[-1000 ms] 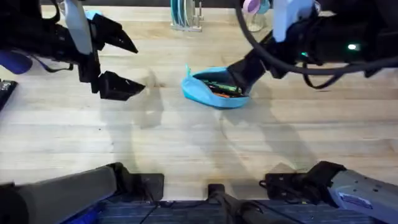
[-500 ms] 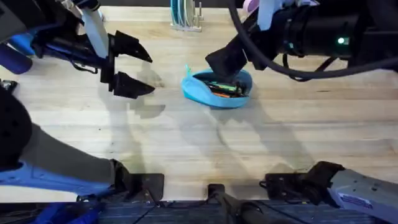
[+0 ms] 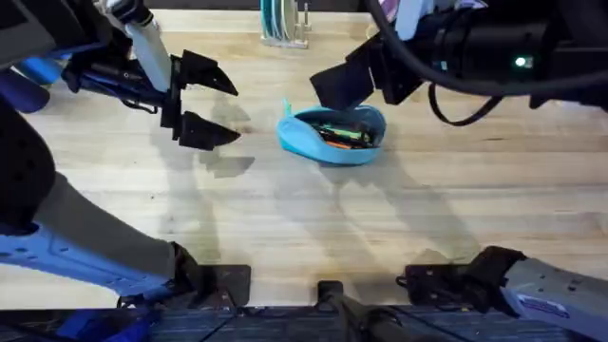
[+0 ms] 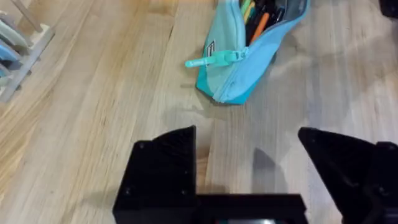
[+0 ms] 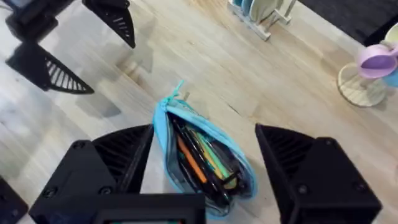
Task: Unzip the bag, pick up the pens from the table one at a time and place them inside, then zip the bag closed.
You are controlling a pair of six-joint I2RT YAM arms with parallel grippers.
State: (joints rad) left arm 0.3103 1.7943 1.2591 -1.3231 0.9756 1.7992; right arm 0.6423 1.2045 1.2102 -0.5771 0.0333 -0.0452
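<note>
- Several pens [image 5: 202, 155] are sitting inside the bag [image 3: 332, 135], which lies unzipped on the table [image 3: 313, 214], a bit behind the middle in the overhead view. I can make out orange, green, yellowish and dark ones; can't count them for sure.
- Left gripper [image 3: 209, 103] hangs over the table to the left of the bag, jaws spread wide, holding nothing and not touching the bag.
- Right gripper [image 5: 205, 180] hovers well above the bag, jaws wide apart too, nothing pinched between them. From its wrist camera the open mouth of the bag sits right between its fingers.
- The zipper pull [image 4: 211, 60] is at the bag's left end, sticking out toward the back of the table.
- Back edge of the table: a dish rack [image 3: 283, 27] with plates, plus a purple cup [image 5: 378, 62] on a stand.
</note>
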